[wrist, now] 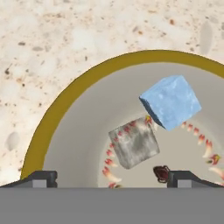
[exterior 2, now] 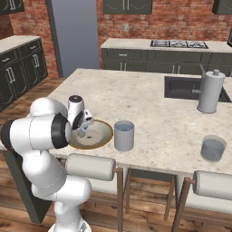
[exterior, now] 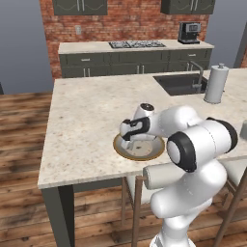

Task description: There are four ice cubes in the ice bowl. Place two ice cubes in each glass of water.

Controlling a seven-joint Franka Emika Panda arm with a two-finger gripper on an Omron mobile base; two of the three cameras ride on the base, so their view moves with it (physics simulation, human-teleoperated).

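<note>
Over the bowl [wrist: 52,118] the tool [wrist: 111,177] hung low, jaws spread wide, nothing between them. Hand view: one cube [wrist: 170,101] sat ahead of the tips and off toward the right one, apart from both; a greyer block [wrist: 133,142] lay just beside it, nearer the tips and roughly centred in the gap, not touching either finger. The grey block was a second cube, not a shadow of the blue one.

Bowl sat on the desk [exterior: 82,111] near its front edge. Right base view: nearer glass [exterior 2: 123,135] stood just right of the bowl [exterior 2: 102,136], second glass [exterior 2: 213,148] well apart further right, close to the front edge.

Hidden / unclear:
- Left base view: tool [exterior: 129,139] and wrist covered the back-left part of the bowl [exterior: 120,147]; cubes couldn't be made out, and the forearm blocked the desk to the right.
- Right base view: the arm covered the bowl's left part; tool [exterior 2: 83,126] sat over it, bowl contents too small to read.
- Hand view: bowl cut off right and bottom; only parts of the two tips showed.
- Water level unreadable in both glasses.

Look: cube was light blue, translucent, sharp-edged, tilted onto a corner, far smaller than the bowl. Bowl was wide, shallow, golden-brown rim, pale grey inside with a ring of small red-and-white marks on the floor. Glasses were short, grey, with a pale bluish rim.
</note>
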